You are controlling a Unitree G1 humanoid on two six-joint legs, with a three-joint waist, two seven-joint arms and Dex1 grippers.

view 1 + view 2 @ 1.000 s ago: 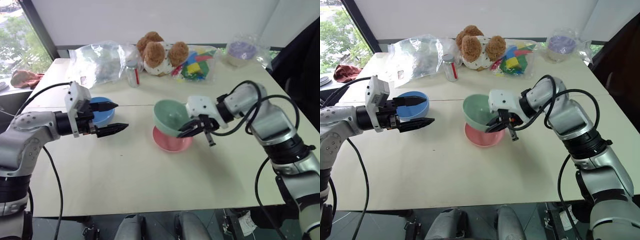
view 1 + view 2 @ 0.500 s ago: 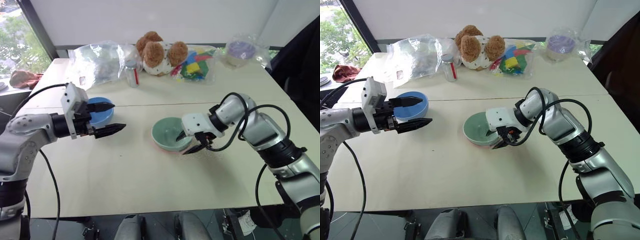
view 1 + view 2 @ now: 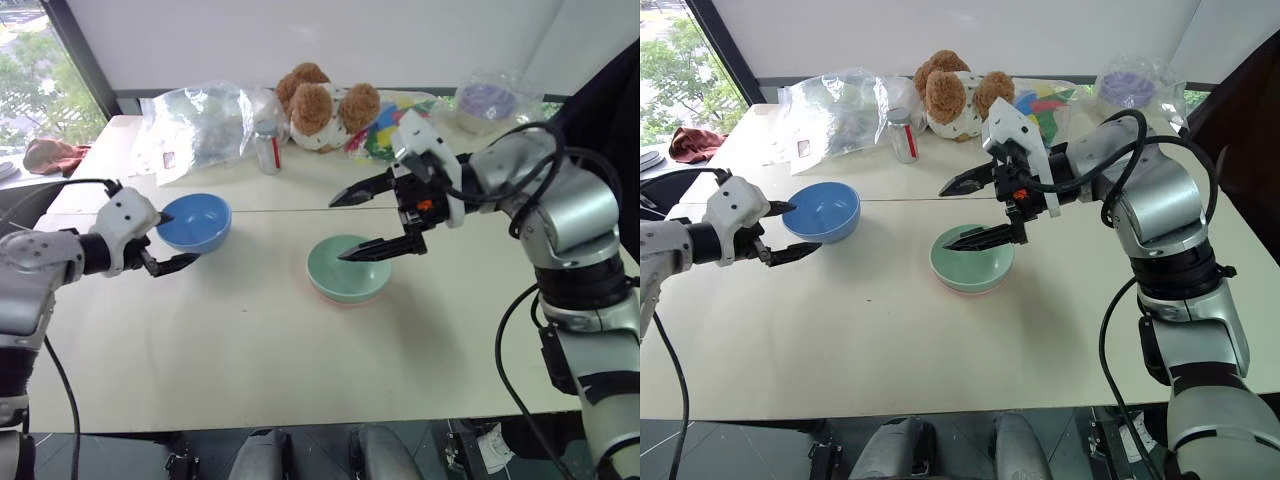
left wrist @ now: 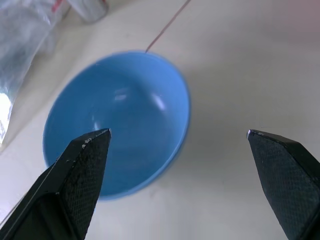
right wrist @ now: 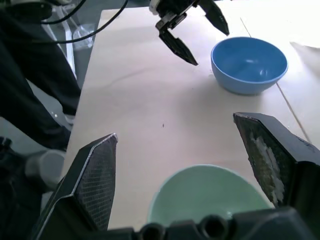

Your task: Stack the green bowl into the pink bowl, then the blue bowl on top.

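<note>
At the centre of the head view, the pale mint-green round plastic bowl [image 3: 348,268] sits nested in the light pink round plastic bowl [image 3: 345,297], of which just a thin rim peeks out underneath, on the pale table [image 3: 260,350]. Above it hangs the right tool [image 3: 360,222], its black fingers spread wide apart and empty. At left of the frame, the sky-blue round plastic bowl [image 3: 194,221] stands upright on the table, with the left tool [image 3: 176,240] just beside it, fingers apart, one tip over the bowl's rim.
</note>
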